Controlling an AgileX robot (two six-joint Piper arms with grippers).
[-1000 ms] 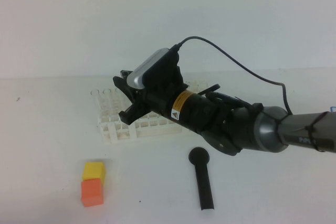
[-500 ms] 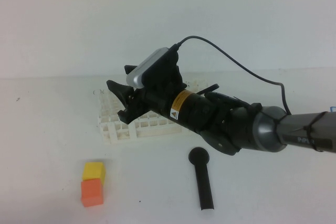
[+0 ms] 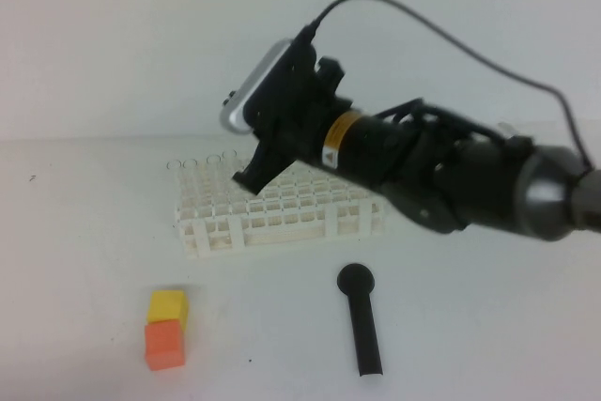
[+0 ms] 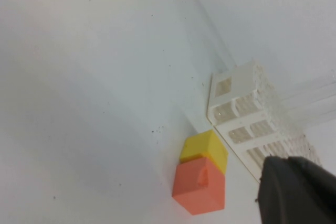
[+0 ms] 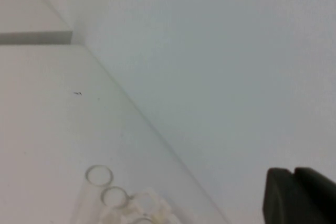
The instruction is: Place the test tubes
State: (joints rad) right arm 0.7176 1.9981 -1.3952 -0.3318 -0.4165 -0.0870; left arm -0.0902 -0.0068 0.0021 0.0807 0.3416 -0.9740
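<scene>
The right gripper (image 3: pixel 250 177) is being held closed, empty, above the rack (image 3: pixel 282 223); the left gripper (image 4: pixel 296 190) is being held away from the rack, grip untellable

Bare table (image 3: pixel 75 232) left of rack (image 3: pixel 282 223); right gripper (image 3: pixel 250 177) above it, blocks (image 3: pixel 167 326) and tool (image 3: pixel 362 321) before it (left gripper (image 4: pixel 286 177) low, near side)

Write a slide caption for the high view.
Right gripper above the white tube rack; yellow block, orange block and black tool lie in front; left gripper out of frame.

White rack (image 3: pixel 282 218), yellow block (image 3: pixel 168 305), orange block (image 3: pixel 163 344) — black tool (image 3: pixel 362 321), seemingly black right gripper (image 3: pixel 252 178).
</scene>
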